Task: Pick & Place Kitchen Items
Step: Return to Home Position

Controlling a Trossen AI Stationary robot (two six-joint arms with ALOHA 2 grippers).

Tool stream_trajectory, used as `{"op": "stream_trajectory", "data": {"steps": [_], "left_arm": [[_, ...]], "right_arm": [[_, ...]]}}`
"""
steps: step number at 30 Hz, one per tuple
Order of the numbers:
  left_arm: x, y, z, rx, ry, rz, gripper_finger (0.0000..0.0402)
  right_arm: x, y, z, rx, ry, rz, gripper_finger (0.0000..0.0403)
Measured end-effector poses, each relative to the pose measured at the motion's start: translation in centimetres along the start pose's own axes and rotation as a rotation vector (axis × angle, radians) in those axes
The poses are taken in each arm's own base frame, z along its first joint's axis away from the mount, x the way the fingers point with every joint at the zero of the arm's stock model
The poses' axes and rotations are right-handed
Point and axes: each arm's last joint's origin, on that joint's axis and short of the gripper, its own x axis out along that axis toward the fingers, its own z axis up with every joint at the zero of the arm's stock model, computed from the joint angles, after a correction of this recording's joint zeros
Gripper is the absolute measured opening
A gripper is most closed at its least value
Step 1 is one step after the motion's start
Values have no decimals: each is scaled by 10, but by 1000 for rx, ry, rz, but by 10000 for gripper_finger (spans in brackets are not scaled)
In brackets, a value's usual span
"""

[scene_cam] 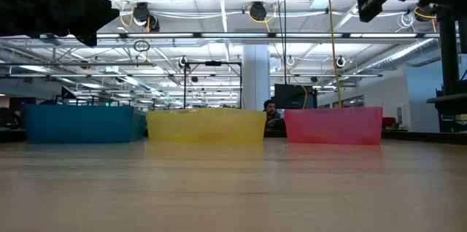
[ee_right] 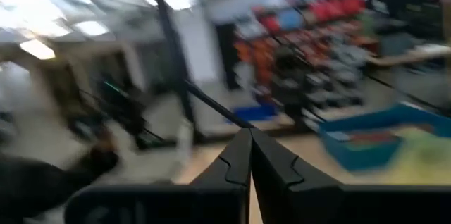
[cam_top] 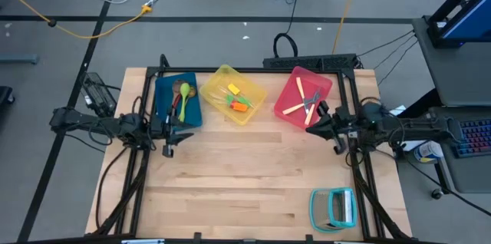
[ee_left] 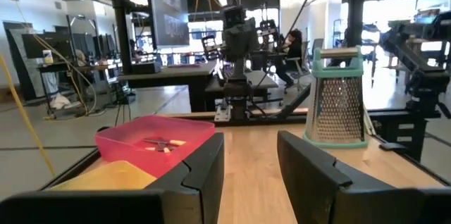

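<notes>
Three smooth plastic bins; the blue bin [cam_top: 158,98] holds a green spoon [cam_top: 184,100] (lying lengthwise). Left gripper [ee_left: 250,146] fingers apart, right gripper [ee_right: 250,138] fingers together.

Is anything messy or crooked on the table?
Nothing looks spilled. The yellow bin and the pink bin sit turned at an angle, while the blue bin sits straight. A teal-framed grater is alone near the right front corner of the table, far from the bins.
</notes>
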Motion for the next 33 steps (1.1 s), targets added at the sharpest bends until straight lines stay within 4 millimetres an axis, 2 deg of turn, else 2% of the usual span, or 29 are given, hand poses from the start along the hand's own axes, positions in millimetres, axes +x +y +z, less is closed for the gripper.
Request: {"op": "stream_trajectory", "data": {"steps": [4, 11, 16, 21, 26, 33], "left_arm": [[0, 0, -2, 2, 24, -2, 136], [0, 0, -3, -3, 33, -2, 136], [0, 0, -3, -24, 33, -1, 136], [0, 0, -3, -26, 33, 6, 136], [0, 3, 0, -29, 10, 89, 136], [-1, 6, -4, -25, 48, 202, 136]], "right_arm": [[2, 4, -5, -87, 73, -134, 1], [-4, 20, -13, -157, 152, -71, 1], [-16, 21, -20, -201, 234, -135, 0], [-25, 24, -16, -233, 202, -95, 0], [-35, 28, -11, -243, 130, -10, 0], [-45, 24, -31, -257, 81, -9, 0]]}}
